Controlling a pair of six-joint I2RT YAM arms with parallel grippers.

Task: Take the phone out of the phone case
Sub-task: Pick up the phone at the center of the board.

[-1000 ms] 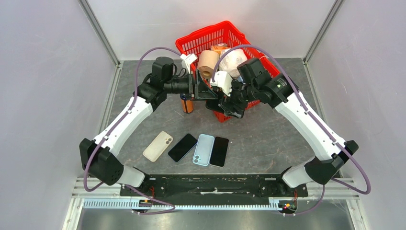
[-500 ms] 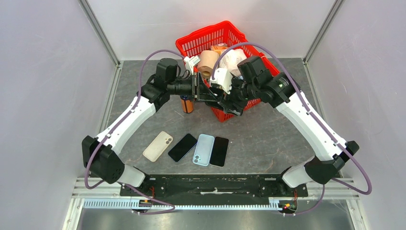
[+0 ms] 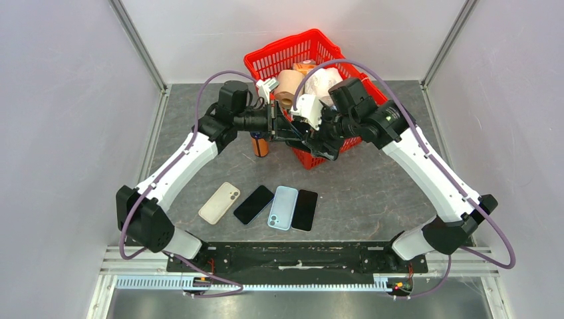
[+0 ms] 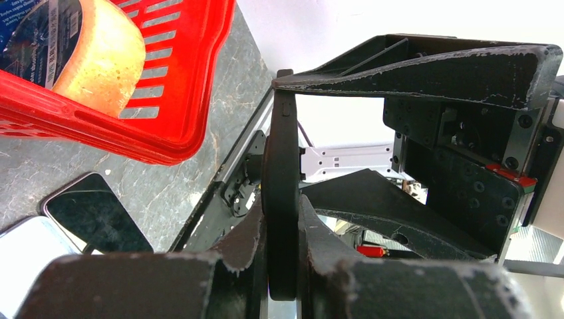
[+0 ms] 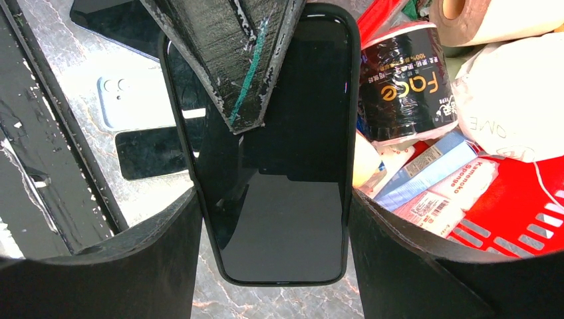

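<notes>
Just now the left hand (image 4: 282, 222) has clamped down. A second ago its jaws stood wide; now they pinch the phone (image 4: 280, 153) front to back near one end, seen edge-on from the left wrist. The right hand (image 5: 273, 199) has not changed: it is spread wide yet grasps the phone case (image 5: 353, 100) by its long sides. The phone hangs in the air between both hands, over the near corner of the red basket (image 3: 300, 54) and clear of the tabletop (image 3: 372, 193). Both grips look set, so the right hand can probably let go. The phone is not yet out of its case.
</notes>
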